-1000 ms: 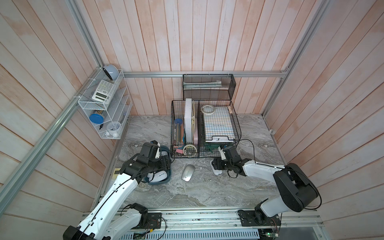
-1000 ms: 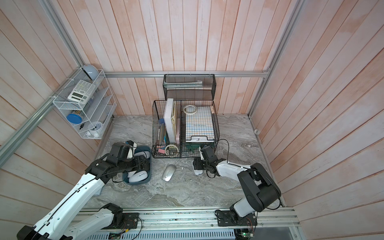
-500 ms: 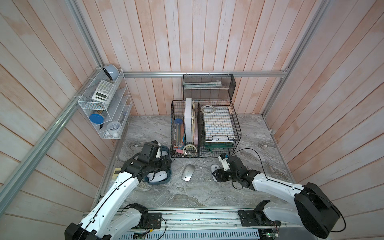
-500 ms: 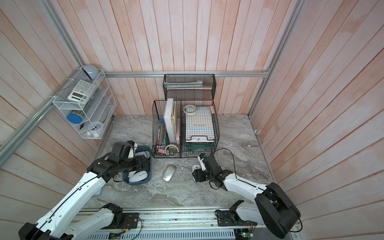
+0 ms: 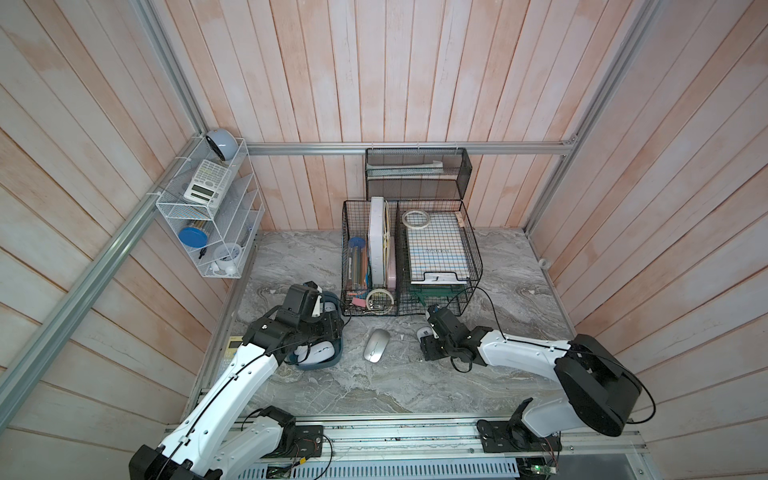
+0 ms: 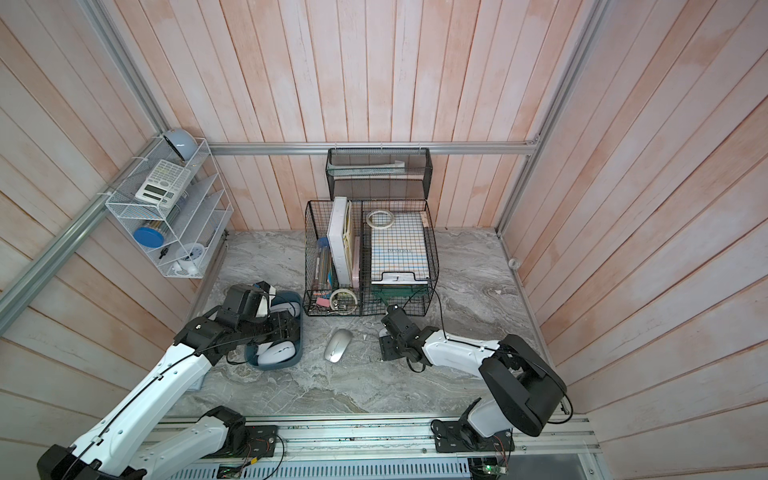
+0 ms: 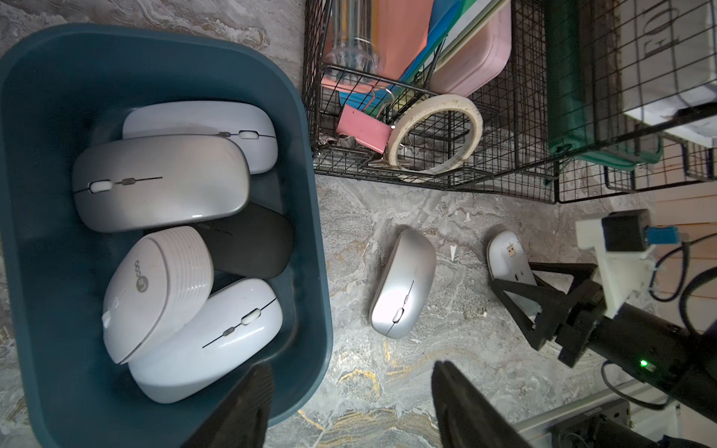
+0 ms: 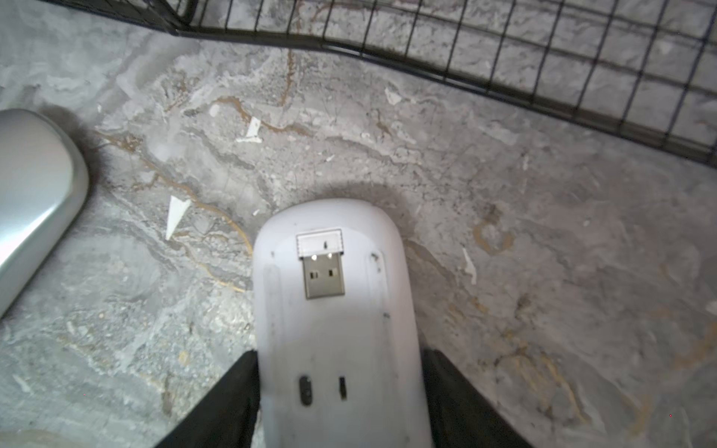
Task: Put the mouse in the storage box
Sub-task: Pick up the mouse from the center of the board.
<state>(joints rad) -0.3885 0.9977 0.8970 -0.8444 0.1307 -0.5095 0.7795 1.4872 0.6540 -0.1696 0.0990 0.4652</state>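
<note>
Right gripper: from my remote seat I see the right gripper (image 8: 337, 358) clamped on a white mouse (image 8: 333, 310), one black finger (image 8: 236, 391) pressed to each flank.
White mouse: belly up, a USB receiver (image 8: 322, 267) stowed in its underside. Its button side is hidden, and its rear is cut off by the frame edge in the right wrist view. In a top view the mouse (image 5: 423, 332) is mostly covered by the gripper. I cannot tell whether it touches the marble tabletop (image 5: 415, 386).
Silver mouse: a silver mouse (image 5: 376, 345) lies alone on the tabletop, between the storage box and the white mouse, apart from both.
Storage box: the dark teal storage box (image 7: 308, 217) sits just beside the black wire-mesh basket (image 7: 426, 182) and well apart from the white mouse. It holds five mice. The black mouse (image 7: 256, 240) is partly covered by the others. In a top view the left arm covers much of the box (image 6: 272, 365).
Left gripper: the left gripper (image 7: 349, 407) hangs with fingers spread and nothing held, one finger (image 7: 240, 411) over the box's rim. Both fingers run off the frame edge.
</note>
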